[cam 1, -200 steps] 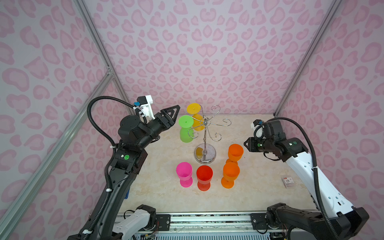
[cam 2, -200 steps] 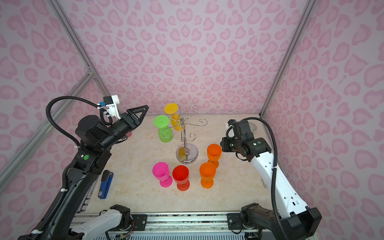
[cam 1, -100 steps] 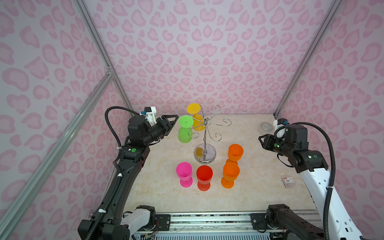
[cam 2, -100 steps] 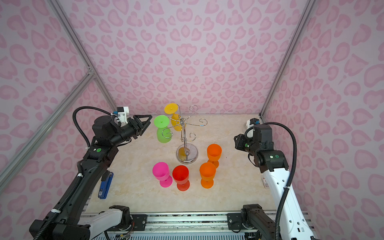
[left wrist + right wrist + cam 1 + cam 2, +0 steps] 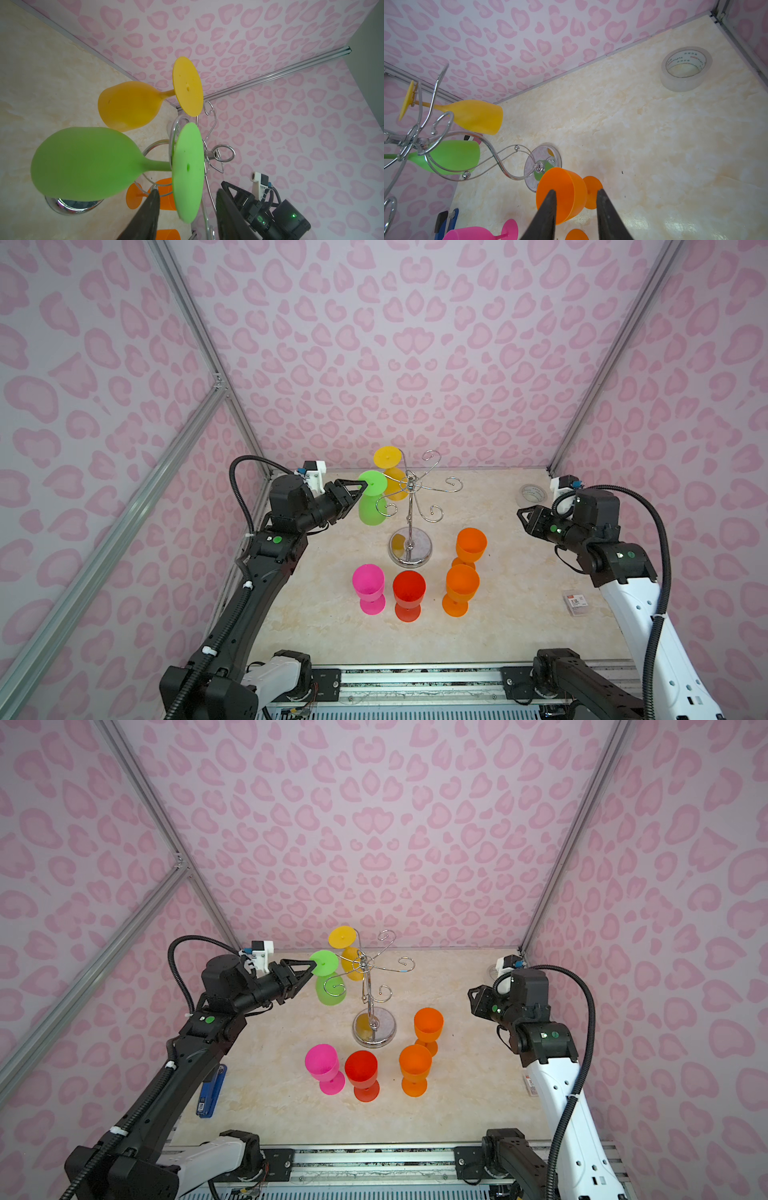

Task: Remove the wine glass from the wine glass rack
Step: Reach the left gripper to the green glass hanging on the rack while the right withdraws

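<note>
The chrome wine glass rack [image 5: 410, 512] [image 5: 368, 994] stands mid-table on its round base. A green wine glass [image 5: 372, 510] [image 5: 330, 990] [image 5: 87, 164] hangs upside down from one arm. A yellow wine glass [image 5: 395, 488] [image 5: 128, 106] hangs behind it. My left gripper [image 5: 362, 487] [image 5: 311, 968] [image 5: 187, 190] is open at the green glass's foot. The foot's rim sits between the fingers [image 5: 152, 204] with a gap on each side. My right gripper [image 5: 521, 516] [image 5: 471, 996] [image 5: 576, 190] is open and empty at the right, well apart from the rack.
A pink glass [image 5: 368, 587], a red glass [image 5: 409, 593] and two orange glasses [image 5: 461, 589] [image 5: 471, 545] stand upright in front of and beside the rack. A tape roll [image 5: 532, 494] lies back right, a small box [image 5: 575, 603] right, a blue stapler [image 5: 212, 1092] left.
My left arm has dropped lower and brought its fingers around the green glass's foot, with the jaws narrowing. My right arm has drawn back to the right, away from the orange glasses.
</note>
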Motion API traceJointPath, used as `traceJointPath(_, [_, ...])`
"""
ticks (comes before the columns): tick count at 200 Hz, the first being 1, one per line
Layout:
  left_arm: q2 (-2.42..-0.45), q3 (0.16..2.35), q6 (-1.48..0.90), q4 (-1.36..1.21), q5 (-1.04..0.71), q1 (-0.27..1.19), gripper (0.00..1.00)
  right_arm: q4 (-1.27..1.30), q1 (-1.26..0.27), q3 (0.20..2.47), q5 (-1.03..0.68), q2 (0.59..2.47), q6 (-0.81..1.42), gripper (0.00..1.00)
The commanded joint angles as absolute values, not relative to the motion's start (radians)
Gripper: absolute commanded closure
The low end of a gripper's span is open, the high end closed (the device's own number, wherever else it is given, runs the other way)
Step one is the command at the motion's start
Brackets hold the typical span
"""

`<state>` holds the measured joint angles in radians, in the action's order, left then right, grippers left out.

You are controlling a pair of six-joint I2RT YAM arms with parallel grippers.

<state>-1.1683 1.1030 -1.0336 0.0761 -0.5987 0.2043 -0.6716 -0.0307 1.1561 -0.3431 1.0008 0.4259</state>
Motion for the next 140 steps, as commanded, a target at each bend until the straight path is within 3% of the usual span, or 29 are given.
traceJointPath(1, [-1.177,1.109,-1.013,0.048,-0.604,0.209,0.55,-0.640,-0.030,1.151,-0.359,1.005,0.433,0.67])
traceJointPath(73, [-1.187,1.116,-1.010,0.054,-0.596,0.212,0.63,-0.627,-0.030,1.139,-0.364,1.011,0.435,0.67])
traceJointPath(80, [-1.187,1.117,-1.010,0.053,-0.595,0.213,0.68,-0.624,-0.031,1.136,-0.367,1.011,0.437,0.67])
traceJointPath(140, [-1.192,1.126,-1.013,0.055,-0.591,0.213,0.78,-0.617,-0.030,1.126,-0.371,1.011,0.440,0.67])
